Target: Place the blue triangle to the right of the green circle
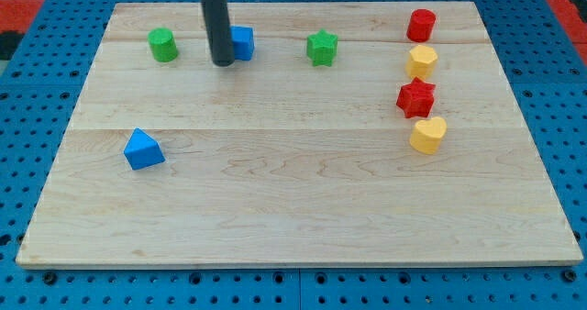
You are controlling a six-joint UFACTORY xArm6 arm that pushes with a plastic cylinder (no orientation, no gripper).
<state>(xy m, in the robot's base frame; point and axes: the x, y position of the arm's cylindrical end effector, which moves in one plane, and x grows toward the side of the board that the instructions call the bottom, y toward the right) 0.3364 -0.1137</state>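
Observation:
The blue triangle (143,149) lies on the wooden board at the view's left, below the middle. The green circle (163,45) sits near the top left. My tip (222,62) stands between the green circle and a blue block (242,42), touching or nearly touching that blue block's left side. The rod hides part of that block, so I cannot make out its shape. The tip is well above and to the right of the blue triangle.
A green star (322,48) sits at top centre. At the right, from top to bottom, stand a red cylinder (421,24), a yellow block (422,61), a red star (415,98) and a yellow heart (427,135). The board's edge (303,267) runs along the bottom.

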